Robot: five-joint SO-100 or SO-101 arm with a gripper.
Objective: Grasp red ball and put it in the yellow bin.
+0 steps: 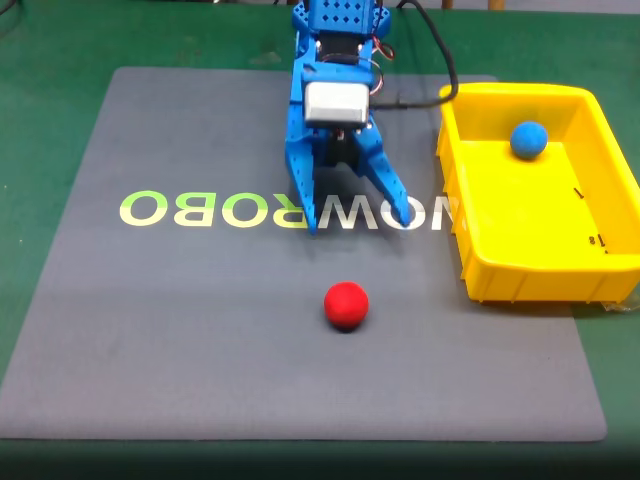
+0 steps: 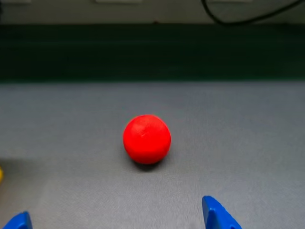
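The red ball (image 1: 346,305) rests on the grey mat, alone, in front of the blue arm. My gripper (image 1: 357,218) hovers a short way behind it with its two blue fingers spread wide, open and holding nothing. In the wrist view the red ball (image 2: 147,139) lies straight ahead, between and beyond the two fingertips (image 2: 217,215) at the bottom edge. The yellow bin (image 1: 470,240) stands at the right side of the mat in the fixed view, to the right of the gripper.
A blue ball (image 1: 528,139) lies inside the yellow bin near its far wall. The grey mat (image 1: 150,330) carries the printed word "ROBO" and lies on a green surface (image 1: 40,60). A black cable (image 1: 430,45) loops out to the right of the arm.
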